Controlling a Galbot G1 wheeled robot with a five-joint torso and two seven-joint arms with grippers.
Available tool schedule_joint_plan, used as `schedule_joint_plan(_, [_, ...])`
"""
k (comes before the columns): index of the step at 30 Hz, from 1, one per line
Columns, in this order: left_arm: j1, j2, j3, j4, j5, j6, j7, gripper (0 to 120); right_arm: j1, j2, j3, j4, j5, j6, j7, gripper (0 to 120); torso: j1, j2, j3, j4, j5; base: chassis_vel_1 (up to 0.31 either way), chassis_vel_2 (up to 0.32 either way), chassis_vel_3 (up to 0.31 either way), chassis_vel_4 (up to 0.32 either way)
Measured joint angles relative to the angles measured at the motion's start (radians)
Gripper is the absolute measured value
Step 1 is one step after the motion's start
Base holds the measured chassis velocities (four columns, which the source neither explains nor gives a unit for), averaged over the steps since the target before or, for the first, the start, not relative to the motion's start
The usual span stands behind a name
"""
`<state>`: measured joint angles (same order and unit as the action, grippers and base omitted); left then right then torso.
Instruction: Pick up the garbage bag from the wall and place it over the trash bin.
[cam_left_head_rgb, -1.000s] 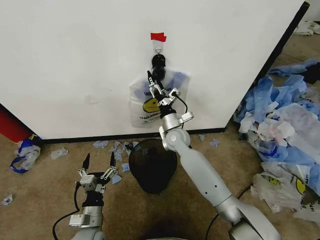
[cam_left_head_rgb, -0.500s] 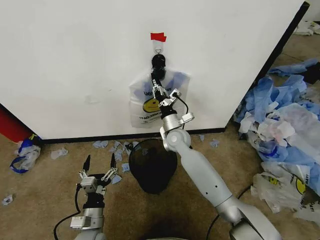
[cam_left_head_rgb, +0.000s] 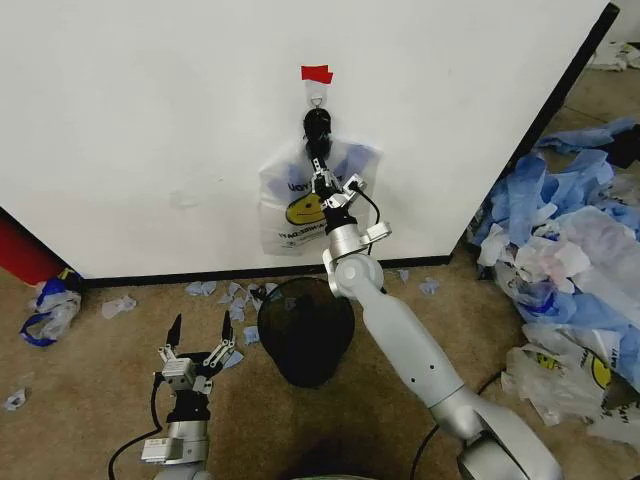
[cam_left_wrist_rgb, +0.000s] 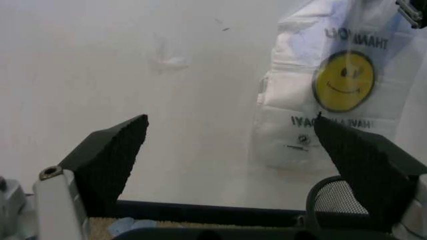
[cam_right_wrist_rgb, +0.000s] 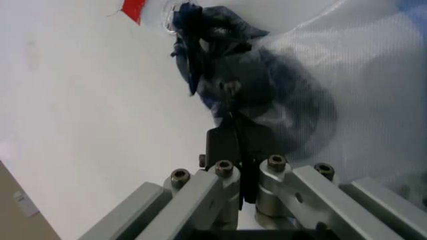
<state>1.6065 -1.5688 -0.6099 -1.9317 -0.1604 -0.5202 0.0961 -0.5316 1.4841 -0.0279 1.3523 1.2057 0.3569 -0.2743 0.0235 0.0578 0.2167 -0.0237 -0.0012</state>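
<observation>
Garbage bag (cam_left_head_rgb: 318, 200) hangs on wall (cam_left_head_rgb: 150, 120); right end effector (cam_left_head_rgb: 319, 172) clamped on its top at 12 o'clock of trash bin (cam_left_head_rgb: 305, 330). Left end effector (cam_left_head_rgb: 198, 330) gapes, idle. Thin plastic may tear if yanked.

The right gripper (cam_left_head_rgb: 320, 172) is raised with fingers together; the left gripper (cam_left_head_rgb: 199, 333) hangs low, fingers spread.

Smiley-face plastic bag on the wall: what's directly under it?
Under the translucent white smiley-face bag: the white wall panel with its black base strip, then the black wire-mesh bin on the floor. The bin's inside isn't discernible.
</observation>
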Motion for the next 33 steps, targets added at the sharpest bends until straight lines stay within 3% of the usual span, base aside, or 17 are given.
schedule_joint_plan(22, [-0.016,-0.002,0.004,0.021,0.000,-0.007,0.000,98,-0.128,-0.102,-0.016,0.122,-0.005,0.026,-0.016,0,0.000,0.000,0.000,0.0001,0.0001,0.000,0.000,0.000,0.000])
schedule_joint_plan(33, [-0.046,0.008,0.009,0.038,-0.004,-0.007,-0.002,98,-0.229,-0.194,-0.037,0.222,-0.016,0.036,-0.030,0,0.000,0.000,0.000,-0.0001,-0.0001,0.000,0.000,0.000,0.000])
